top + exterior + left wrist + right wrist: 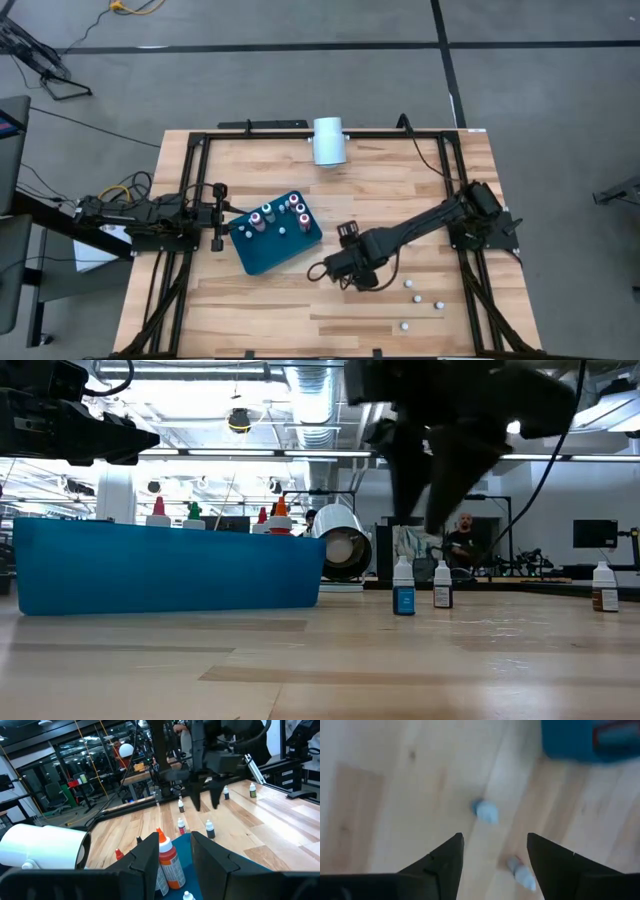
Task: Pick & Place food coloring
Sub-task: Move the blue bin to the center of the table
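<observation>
Your right gripper (352, 283) hangs above the wood table (300, 320) near its middle, fingers spread wide and holding nothing. The right wrist view shows bare planks between the two dark fingertips (451, 851).

Directly under that gripper, two food coloring bottles (486, 812) stand on the table — one with a bluish body ahead of the fingers, and a second bottle (521, 874) closer in toward one fingertip. Both are seen cap-on from above, so their long axis runs vertical, caps pointing up at the gripper.

In the low view the same pair reads as a blue-labelled bottle (403, 588) and a dark-labelled bottle (442, 586), both upright just below the hanging fingers, near each other but apart.

Farther out on the arm-base side of the gripper, four loose bottles (417, 298) stand apart on the planks, white caps up.

On the gripper's other side sits the teal tray (262, 258), angled to the table edges, with several tray bottles (296, 209) standing in it, tips upward.

Your left gripper (217, 215) waits at the tray's left edge, fingers parted; an orange-capped bottle (169, 860) shows between them — no contact visible.

A white cylinder (328, 140) lies on its side at the table's back edge, well away from both grippers.
</observation>
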Action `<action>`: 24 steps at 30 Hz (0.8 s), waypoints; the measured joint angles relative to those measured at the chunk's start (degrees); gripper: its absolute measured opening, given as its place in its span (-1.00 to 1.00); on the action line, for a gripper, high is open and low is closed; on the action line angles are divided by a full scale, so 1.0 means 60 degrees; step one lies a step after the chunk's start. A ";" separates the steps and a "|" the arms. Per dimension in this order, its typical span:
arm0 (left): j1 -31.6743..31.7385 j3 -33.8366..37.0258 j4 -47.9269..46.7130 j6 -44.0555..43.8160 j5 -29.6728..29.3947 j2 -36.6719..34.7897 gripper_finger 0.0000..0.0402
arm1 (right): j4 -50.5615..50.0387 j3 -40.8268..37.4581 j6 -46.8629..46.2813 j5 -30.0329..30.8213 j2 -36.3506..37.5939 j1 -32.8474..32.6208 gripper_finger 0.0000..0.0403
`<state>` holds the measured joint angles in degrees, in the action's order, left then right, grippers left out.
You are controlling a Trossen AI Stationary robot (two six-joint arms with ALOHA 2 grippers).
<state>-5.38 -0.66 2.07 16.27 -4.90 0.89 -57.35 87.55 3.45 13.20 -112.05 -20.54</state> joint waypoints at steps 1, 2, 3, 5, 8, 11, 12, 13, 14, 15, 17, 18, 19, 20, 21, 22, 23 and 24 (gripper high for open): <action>-0.0001 0.0002 0.0000 0.0000 -0.0002 -0.0001 -0.48 | 0.0302 0.0016 0.0008 -0.0059 0.0000 0.0005 0.02; 0.0000 0.0002 0.0000 0.0000 0.0000 -0.0003 -0.48 | 0.0589 0.0093 0.0012 -0.0138 0.0006 0.0000 0.02; 0.0001 0.0001 -0.0004 0.0000 0.0002 0.0000 -0.48 | 0.0852 0.0163 0.0011 -0.0234 0.0069 -0.0016 0.01; 0.0002 0.0002 0.0000 0.0000 -0.0002 -0.0004 -0.48 | 0.1418 0.0403 0.0019 -0.0284 0.0264 -0.0091 0.00; -0.0001 -0.0001 0.0000 0.0000 -0.0001 -0.0003 -0.48 | 0.2272 0.0725 0.0459 -0.0289 0.0488 -0.0186 -0.02; 0.0002 0.0002 0.0000 0.0000 0.0002 0.0000 -0.48 | 0.2655 0.0936 0.1466 -0.0301 0.0386 -0.0135 -0.05; 0.0001 0.0001 0.0000 0.0000 -0.0001 -0.0004 -0.48 | 0.2605 0.0933 0.1809 -0.0307 0.0358 -0.0078 -0.06; 0.0000 0.0002 0.0000 0.0000 -0.0001 -0.0004 -0.48 | 0.2535 0.0926 0.2205 -0.0342 0.0347 0.0009 -0.06; 0.0001 0.0002 -0.0001 0.0000 -0.0001 0.0000 -0.48 | 0.2502 0.0924 0.2571 -0.0427 0.0285 0.0110 -0.07; -0.0002 -0.0002 0.0000 0.0000 0.0002 0.0000 -0.48 | 0.2554 0.0953 0.2891 -0.0524 0.0139 0.0234 -0.07; 0.0002 -0.0002 0.0000 0.0000 0.0002 -0.0004 -0.48 | 0.2569 0.0913 0.3363 -0.0647 -0.0148 0.0453 -0.08; 0.0002 0.0001 -0.0001 0.0000 -0.0001 -0.0003 -0.48 | 0.2508 0.0885 0.3493 -0.0681 -0.0281 0.0568 -0.09; 0.0000 0.0001 0.0000 0.0000 0.0002 -0.0004 -0.48 | 0.2652 0.0918 0.3625 -0.0719 -0.0407 0.0692 -0.10; -0.0001 0.0001 0.0000 0.0000 0.0002 -0.0004 -0.48 | 0.2736 0.0999 0.3752 -0.0716 -0.0517 0.0805 -0.10; 0.0001 0.0000 0.0000 0.0000 0.0002 -0.0004 -0.48 | 0.2760 0.1030 0.3860 -0.0715 -0.0563 0.0914 -0.11; 0.0002 -0.0001 0.0000 0.0000 0.0002 -0.0004 -0.48 | 0.2706 0.1025 0.3908 -0.0715 -0.0578 0.1018 -0.11; 0.0002 0.0002 0.0000 0.0000 0.0002 -0.0004 -0.48 | 0.2702 0.1016 0.3944 -0.0715 -0.0586 0.1119 -0.12; -0.0002 0.0002 0.0000 0.0000 0.0002 -0.0004 -0.48 | 0.2763 0.1014 0.4037 -0.0714 -0.0591 0.1212 -0.12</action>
<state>-5.39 -0.65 2.07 16.27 -4.89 0.86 -40.77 93.63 27.68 8.92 -115.60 -13.27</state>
